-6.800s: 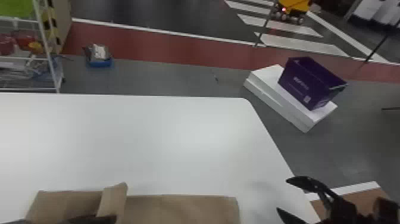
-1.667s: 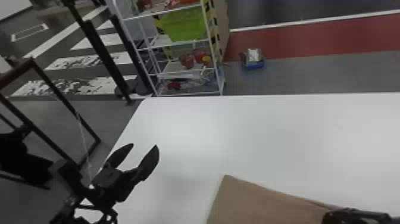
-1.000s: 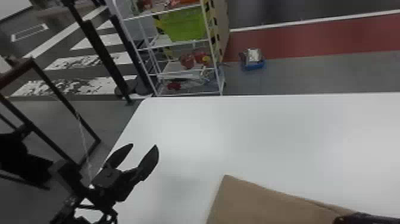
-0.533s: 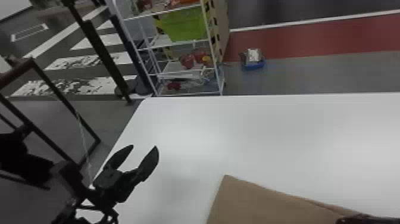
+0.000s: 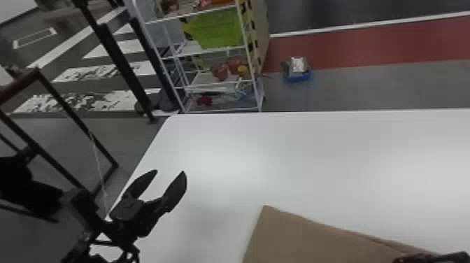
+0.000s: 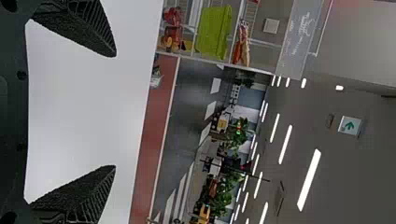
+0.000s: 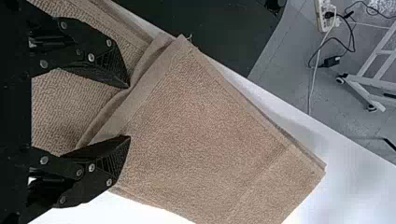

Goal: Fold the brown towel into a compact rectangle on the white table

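The brown towel (image 5: 307, 237) lies part-folded at the worktop's (image 5: 279, 157) near side. The right gripper (image 7: 128, 112), spread over its hem (image 7: 152, 84), should likely pinch shallowly – then lay it flat; the left gripper (image 5: 169, 171) hangs parted, left.

Behind — shelf (image 5: 257, 85), green bin (image 5: 218, 29).

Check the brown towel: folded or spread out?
Partly folded. Right wrist view: the brown towel has stacked layers along one edge and a rumpled hem across it; not yet a neat rectangle.
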